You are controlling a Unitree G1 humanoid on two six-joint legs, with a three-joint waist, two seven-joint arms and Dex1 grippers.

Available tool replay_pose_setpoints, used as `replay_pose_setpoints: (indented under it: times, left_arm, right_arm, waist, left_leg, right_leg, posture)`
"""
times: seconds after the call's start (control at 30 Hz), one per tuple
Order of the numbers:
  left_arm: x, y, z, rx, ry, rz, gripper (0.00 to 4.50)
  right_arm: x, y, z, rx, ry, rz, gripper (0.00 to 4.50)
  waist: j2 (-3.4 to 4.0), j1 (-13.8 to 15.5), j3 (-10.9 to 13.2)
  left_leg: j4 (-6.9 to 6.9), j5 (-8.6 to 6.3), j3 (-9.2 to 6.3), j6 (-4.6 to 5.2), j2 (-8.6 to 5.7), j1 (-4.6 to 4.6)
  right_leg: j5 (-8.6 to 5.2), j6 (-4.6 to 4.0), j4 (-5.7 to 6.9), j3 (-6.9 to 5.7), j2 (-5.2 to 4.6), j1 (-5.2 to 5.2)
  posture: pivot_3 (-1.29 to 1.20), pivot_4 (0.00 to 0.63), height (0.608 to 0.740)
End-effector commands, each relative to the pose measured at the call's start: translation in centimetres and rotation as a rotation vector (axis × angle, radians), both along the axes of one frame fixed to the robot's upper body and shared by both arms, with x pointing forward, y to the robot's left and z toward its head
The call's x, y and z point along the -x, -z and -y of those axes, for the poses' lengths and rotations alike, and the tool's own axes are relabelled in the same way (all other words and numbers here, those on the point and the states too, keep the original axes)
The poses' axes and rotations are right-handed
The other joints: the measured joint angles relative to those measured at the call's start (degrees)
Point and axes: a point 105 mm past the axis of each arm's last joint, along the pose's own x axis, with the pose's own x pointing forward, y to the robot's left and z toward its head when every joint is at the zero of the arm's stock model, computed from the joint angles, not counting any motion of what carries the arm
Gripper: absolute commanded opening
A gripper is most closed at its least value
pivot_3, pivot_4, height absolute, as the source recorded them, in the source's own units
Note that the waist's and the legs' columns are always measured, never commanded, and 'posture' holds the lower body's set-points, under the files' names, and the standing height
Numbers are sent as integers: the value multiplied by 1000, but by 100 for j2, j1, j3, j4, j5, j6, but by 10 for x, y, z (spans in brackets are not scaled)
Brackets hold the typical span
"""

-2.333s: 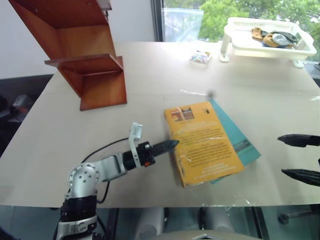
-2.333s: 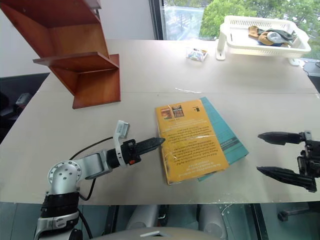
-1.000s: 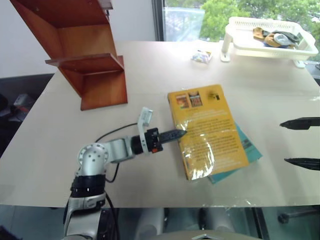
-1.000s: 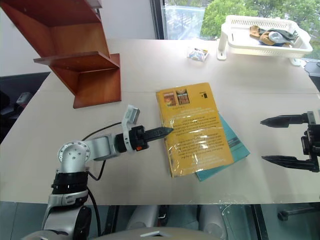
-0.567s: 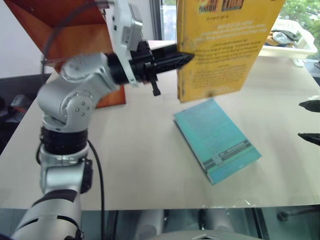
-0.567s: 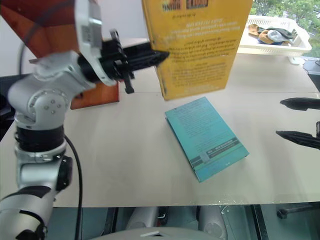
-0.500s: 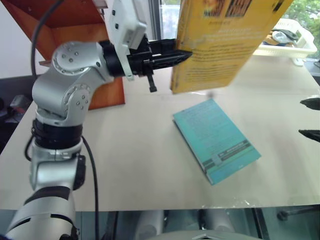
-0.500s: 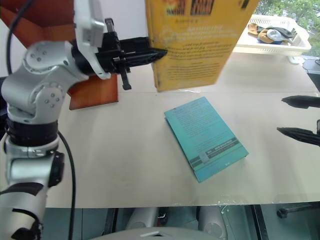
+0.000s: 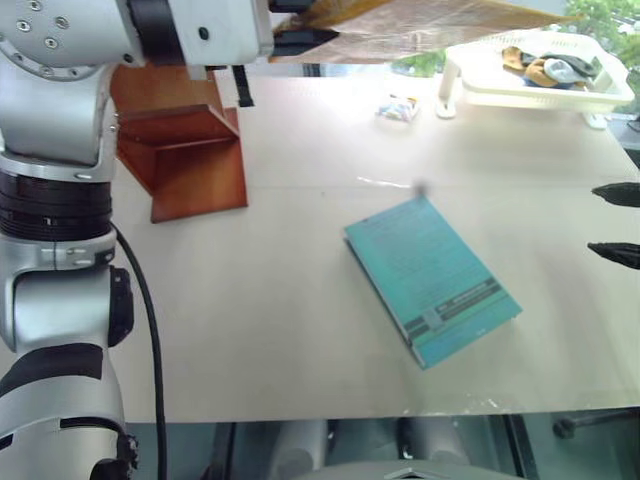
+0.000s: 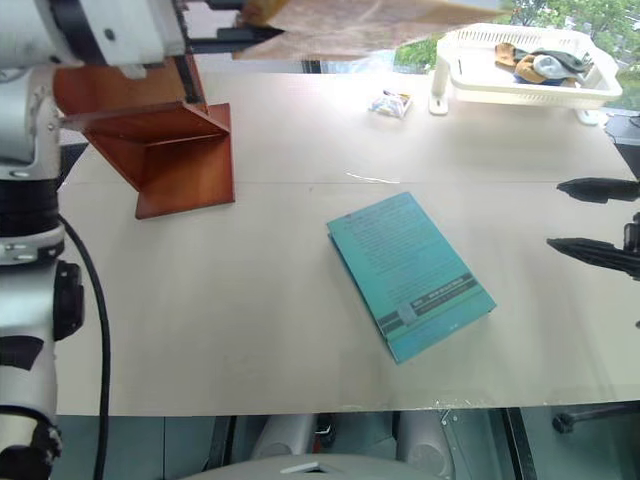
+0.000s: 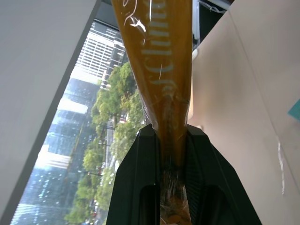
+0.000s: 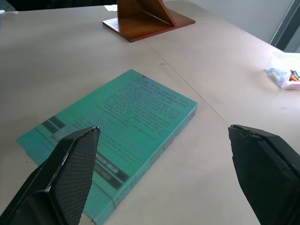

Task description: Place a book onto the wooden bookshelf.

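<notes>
- My left gripper point(image 11: 171, 154) is clamped on the spine edge of the yellow-orange book point(image 9: 420, 25), carrying it high above the table point(image 9: 300, 300) and roughly flat, its free end reaching out toward the white rack point(image 9: 540, 90).
- To do this step well, I judge I must keep the pinch firm on the glossy wrap, swing the book toward the wooden bookshelf point(image 9: 185, 150) below and beside my wrist, and level it with a shelf board before sliding it in.
- My right gripper point(image 12: 164, 173) stands spread and holds nothing, hovering to the right of the teal book point(image 10: 410, 275).
- Against half a second ago, the book has risen and rolled from upright to nearly flat; the teal book lies as it did.
</notes>
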Motion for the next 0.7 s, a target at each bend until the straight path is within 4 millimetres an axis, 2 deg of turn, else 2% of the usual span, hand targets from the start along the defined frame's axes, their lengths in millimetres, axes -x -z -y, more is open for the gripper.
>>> replay_pose_setpoints:
  times: [0.03,0.1,0.17,0.37,0.47,0.57,0.7]
  left_arm:
    - [8,-22,-26,-3,-89,104,242]
    - [2,-25,-50,-48,-206,136,242]
    - [-1,-19,-73,-92,-306,109,242]
    - [0,-4,-97,-174,-432,23,242]
    - [4,0,-114,-205,-522,-34,242]
    - [7,-5,-143,-238,-677,-28,242]
    - [9,-1,-164,-266,-779,-75,242]
  right_arm:
    - [3,-16,-2,31,-51,42,4500]
    - [0,-19,-3,28,-56,48,4500]
    - [-4,-24,-5,12,-63,61,4500]
    - [-14,-39,-10,-57,-90,94,4500]
    - [-20,-36,-10,-60,-85,89,4500]
    - [-23,-41,-12,-106,-100,96,4500]
    - [-26,-52,-16,-166,-128,126,4500]
  waist:
    - [1,-36,1]
    - [1,-67,2]
    - [1,-104,5]
    - [0,-53,8]
    - [-7,-66,12]
    - [-6,-75,11]
    - [-4,-84,13]
  left_leg:
    - [2,0,0,0,1,0]
    - [4,-4,0,7,2,1]
    - [4,-8,3,12,3,0]
    - [5,-7,19,11,21,-22]
    - [14,-5,16,8,22,-40]
    - [37,-2,14,3,25,-102]
    - [43,-1,23,3,16,-121]
  right_leg:
    - [0,0,2,0,0,-1]
    - [0,0,5,0,1,-1]
    - [0,0,7,3,2,-6]
    - [0,0,15,20,3,-41]
    - [0,0,14,16,4,-51]
    - [1,0,29,14,9,-110]
    - [1,0,51,23,10,-141]
  posture:
    - [0,150,740]
    - [0,150,740]
    - [0,150,740]
    - [0,150,740]
    - [0,150,740]
    - [0,150,740]
    - [0,150,740]
